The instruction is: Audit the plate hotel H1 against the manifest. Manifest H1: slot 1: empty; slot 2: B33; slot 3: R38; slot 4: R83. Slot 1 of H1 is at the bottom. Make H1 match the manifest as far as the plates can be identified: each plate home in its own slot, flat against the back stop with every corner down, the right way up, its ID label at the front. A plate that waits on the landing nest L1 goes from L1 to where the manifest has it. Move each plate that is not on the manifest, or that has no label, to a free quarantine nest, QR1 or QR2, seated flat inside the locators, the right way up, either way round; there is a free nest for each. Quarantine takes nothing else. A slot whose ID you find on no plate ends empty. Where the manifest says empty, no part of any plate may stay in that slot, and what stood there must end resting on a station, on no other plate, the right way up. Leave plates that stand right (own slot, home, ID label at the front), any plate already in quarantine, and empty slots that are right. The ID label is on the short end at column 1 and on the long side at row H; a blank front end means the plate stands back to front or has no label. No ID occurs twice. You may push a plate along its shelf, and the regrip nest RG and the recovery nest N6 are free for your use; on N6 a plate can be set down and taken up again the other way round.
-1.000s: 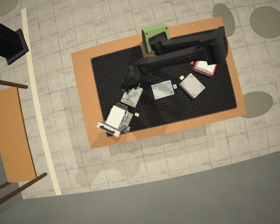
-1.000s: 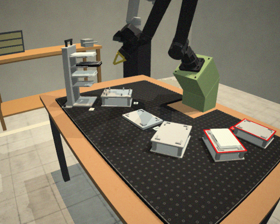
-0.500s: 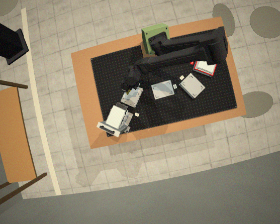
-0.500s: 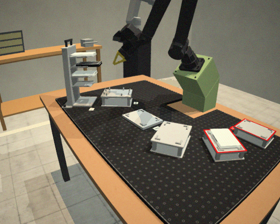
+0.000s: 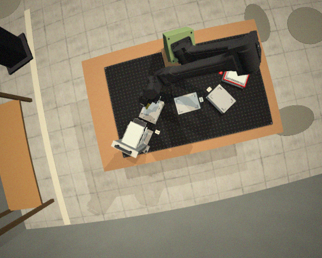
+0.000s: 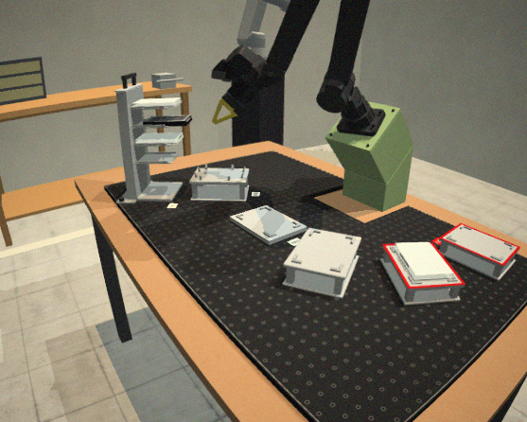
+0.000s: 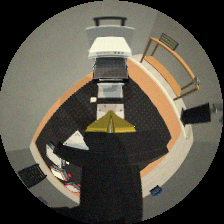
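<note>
Wrist view: closed empty tool (image 7: 110, 125) faces hotel (image 7: 110, 34) front, plates' short ends foremost.

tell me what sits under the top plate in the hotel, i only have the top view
observer: A black plate sits on the shelf right below the white top plate in the hotel.
operator: is the gripper holding anything
observer: No, the gripper is shut on nothing, up in the air at about the height of the upper shelves.
operator: the arm hides a red nest, is it free
observer: Yes, the far red-rimmed nest is bare; the near red-rimmed nest holds a white plate.
</note>
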`<state>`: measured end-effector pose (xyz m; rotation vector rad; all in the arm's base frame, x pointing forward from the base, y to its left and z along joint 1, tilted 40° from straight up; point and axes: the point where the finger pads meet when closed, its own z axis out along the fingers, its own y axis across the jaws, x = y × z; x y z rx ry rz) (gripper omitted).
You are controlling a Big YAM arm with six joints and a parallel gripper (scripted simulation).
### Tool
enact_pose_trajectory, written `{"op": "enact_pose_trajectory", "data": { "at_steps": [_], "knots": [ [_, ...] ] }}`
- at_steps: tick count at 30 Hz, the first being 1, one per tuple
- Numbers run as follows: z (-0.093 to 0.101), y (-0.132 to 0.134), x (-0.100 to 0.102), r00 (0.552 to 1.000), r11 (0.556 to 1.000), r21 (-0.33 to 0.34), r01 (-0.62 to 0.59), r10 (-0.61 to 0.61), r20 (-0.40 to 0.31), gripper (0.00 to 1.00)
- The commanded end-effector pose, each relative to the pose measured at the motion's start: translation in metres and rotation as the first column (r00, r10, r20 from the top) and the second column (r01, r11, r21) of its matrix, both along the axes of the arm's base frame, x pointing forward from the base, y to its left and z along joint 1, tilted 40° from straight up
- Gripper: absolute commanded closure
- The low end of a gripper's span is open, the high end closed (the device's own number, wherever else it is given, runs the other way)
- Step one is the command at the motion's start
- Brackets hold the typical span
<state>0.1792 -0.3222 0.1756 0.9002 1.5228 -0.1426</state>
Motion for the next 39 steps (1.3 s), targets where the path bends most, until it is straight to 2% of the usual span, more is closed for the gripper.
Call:
{"op": "enact_pose_trajectory", "data": {
  "at_steps": [1,39],
  "knots": [
    [0.022,-0.015,0.007,1.000,1.000,-0.029,-0.004,0.005,0.015,1.00],
    [0.032,-0.030,0.018,1.000,1.000,-0.024,-0.004,0.005,0.014,1.00]
  ]
}}
